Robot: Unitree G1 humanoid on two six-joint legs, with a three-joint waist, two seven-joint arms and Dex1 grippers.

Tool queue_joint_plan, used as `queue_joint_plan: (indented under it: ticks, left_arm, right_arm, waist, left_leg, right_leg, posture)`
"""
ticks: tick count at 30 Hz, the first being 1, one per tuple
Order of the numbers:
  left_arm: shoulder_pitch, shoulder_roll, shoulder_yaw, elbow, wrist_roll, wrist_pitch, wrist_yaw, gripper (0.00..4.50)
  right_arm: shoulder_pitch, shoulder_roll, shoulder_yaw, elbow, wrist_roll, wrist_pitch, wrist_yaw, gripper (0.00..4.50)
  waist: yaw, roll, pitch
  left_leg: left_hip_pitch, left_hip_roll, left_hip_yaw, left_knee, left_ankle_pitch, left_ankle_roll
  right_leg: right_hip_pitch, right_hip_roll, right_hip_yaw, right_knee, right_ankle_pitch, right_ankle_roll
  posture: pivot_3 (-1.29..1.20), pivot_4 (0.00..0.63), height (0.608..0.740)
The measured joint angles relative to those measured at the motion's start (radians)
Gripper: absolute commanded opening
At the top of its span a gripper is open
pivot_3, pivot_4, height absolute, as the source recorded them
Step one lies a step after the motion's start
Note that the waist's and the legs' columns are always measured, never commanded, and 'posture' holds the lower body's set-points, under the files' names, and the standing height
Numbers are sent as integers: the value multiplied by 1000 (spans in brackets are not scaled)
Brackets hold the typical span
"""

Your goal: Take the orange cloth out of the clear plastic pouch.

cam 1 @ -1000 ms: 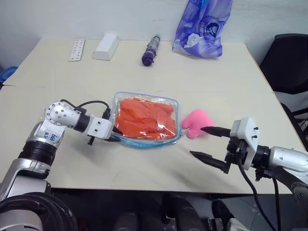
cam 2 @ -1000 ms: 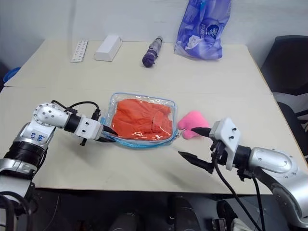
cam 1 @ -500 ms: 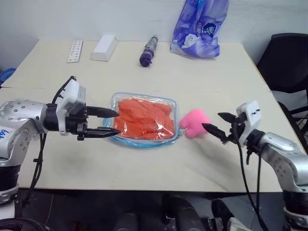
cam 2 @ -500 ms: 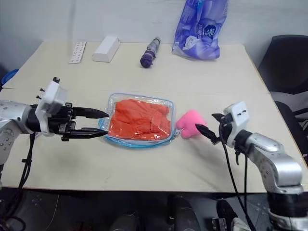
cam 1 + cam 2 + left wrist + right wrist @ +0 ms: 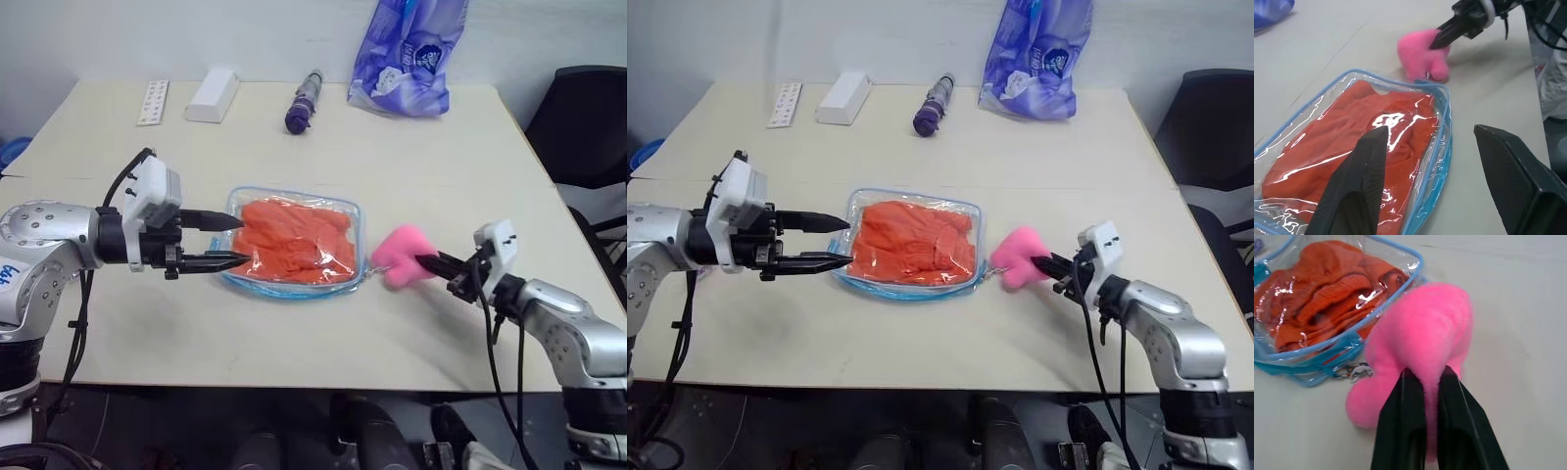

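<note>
So the big change from a second ago: the right pincer (image 5: 1422, 382) was wide open and hanging short of the pompom (image 5: 402, 253), and now it's clenched right on the pink fluff, which bulges out either side of the fingers in the right wrist view. Meanwhile the left pincer (image 5: 227, 241) came up off the tabletop (image 5: 294, 333) at the pouch's 9 o'clock edge, rolled over, and now sits with its fingers spread, tips just at that edge, not gripping anything as far as I can tell.

The clear pouch (image 5: 294, 286) lies flat about mid-tabletop, blue trim all round, with the orange cloth (image 5: 294, 240) fully inside it, bunched up and filling most of the space. The pompom hangs off the pouch's 3 o'clock corner on a little chain.

What that means, I reckon: the pompom grab is the anchor, so the pouch won't slide when the other side goes for the opening or the cloth. No cloth is out yet, so the real job hasn't started. I can't tell whether the zip is open.

Other stuff at 12 o'clock, well apart: a purple printed bag (image 5: 409, 54), a purple tube-like thing (image 5: 304, 101), a white box (image 5: 215, 95) and a white strip (image 5: 153, 102).
</note>
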Motion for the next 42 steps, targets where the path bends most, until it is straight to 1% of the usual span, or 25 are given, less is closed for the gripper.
queue_joint_plan:
  ticks: [3, 6, 13, 17, 19, 20, 26, 30, 31, 36, 39, 42]
  left_arm:
    - [-21, -23, -23, 9, 13, -13, -3, 2950]
    - [-60, -44, -65, 39, 31, -30, -15, 2950]
    - [-102, -75, -123, 81, 74, -54, -44, 2950]
    - [-96, -85, -186, 79, 121, -101, -85, 2950]
    - [-79, -105, -231, 76, 148, -131, -105, 2950]
    - [-73, -113, -253, 77, 161, -142, -112, 2950]
    - [-95, -171, -296, 78, 193, -166, -131, 2950]
    - [-116, -240, -363, 84, 220, -169, -136, 2950]
    - [-123, -256, -383, 89, 235, -174, -139, 2950]
    - [-131, -321, -497, 145, 340, -239, -146, 2950]
    - [-133, -349, -539, 188, 410, -293, -138, 2950]
    - [-131, -359, -546, 208, 440, -334, -138, 2354]
  right_arm:
    - [41, -10, -16, -153, 21, -55, 44, 29]
    - [55, -44, 67, -237, -43, -139, 97, 29]
    - [45, -82, 297, -236, -264, -355, 204, 29]
    - [-12, -86, 439, -165, -440, -521, 246, 29]
    - [-26, -85, 490, -130, -499, -578, 254, 622]
    - [-31, -84, 502, -123, -517, -595, 254, 830]
    - [-37, -71, 518, -112, -547, -617, 255, 2893]
    - [-25, -71, 524, -112, -575, -637, 254, 4276]
    - [-21, -71, 524, -112, -580, -642, 251, 4398]
    - [-3, -74, 500, -143, -590, -654, 238, 4398]
    - [24, -104, 474, -189, -591, -642, 233, 4398]
    - [51, -147, 378, -253, -549, -582, 231, 4500]
  waist:
    - [-2, 0, 0]
    - [-3, 0, 0]
    - [-2, 0, 0]
    - [-3, 0, 0]
    - [-2, 0, 0]
    - [-2, 0, 0]
    - [-1, 0, 0]
    - [0, 0, 0]
    - [0, 0, 0]
    - [0, 0, 0]
    - [2, 0, 0]
    - [2, 0, 0]
  left_leg:
    - [0, 0, 1, -1, 0, -1]
    - [1, 0, 2, 0, 0, -1]
    - [0, -2, 4, 0, 0, -1]
    - [0, -2, 4, 1, 0, -1]
    - [1, -2, 5, 1, 0, -1]
    - [1, -2, 5, 2, 0, -1]
    - [0, -1, 4, 3, 0, -1]
    - [0, -2, 4, 3, 0, -1]
    - [0, -2, 4, 3, 0, -1]
    - [0, -2, 4, 3, 0, -1]
    - [0, -2, 3, 3, 0, -1]
    - [0, -1, 2, 3, 0, 0]
  right_leg:
    - [2, 1, 1, 0, 0, 0]
    - [2, 2, 2, -1, 0, 0]
    - [1, 2, 0, 0, 0, 0]
    - [2, 2, 1, 0, 0, 0]
    - [1, 1, 1, 1, 0, -1]
    - [1, 1, 0, 1, 0, -1]
    - [2, 1, -1, 1, 0, -1]
    - [1, 1, -1, 1, 0, -1]
    - [1, 1, -1, 1, 0, -1]
    - [2, 1, 0, 1, 0, -1]
    - [2, 1, 0, 1, 0, -1]
    - [2, 1, 0, 1, 0, 0]
  posture:
    - [0, 150, 740]
    - [0, 150, 740]
    - [0, 150, 740]
    - [0, 150, 740]
    - [0, 150, 740]
    - [0, 150, 740]
    - [0, 150, 740]
    - [0, 150, 740]
    - [0, 150, 740]
    - [0, 150, 740]
    - [0, 150, 740]
    - [0, 150, 740]
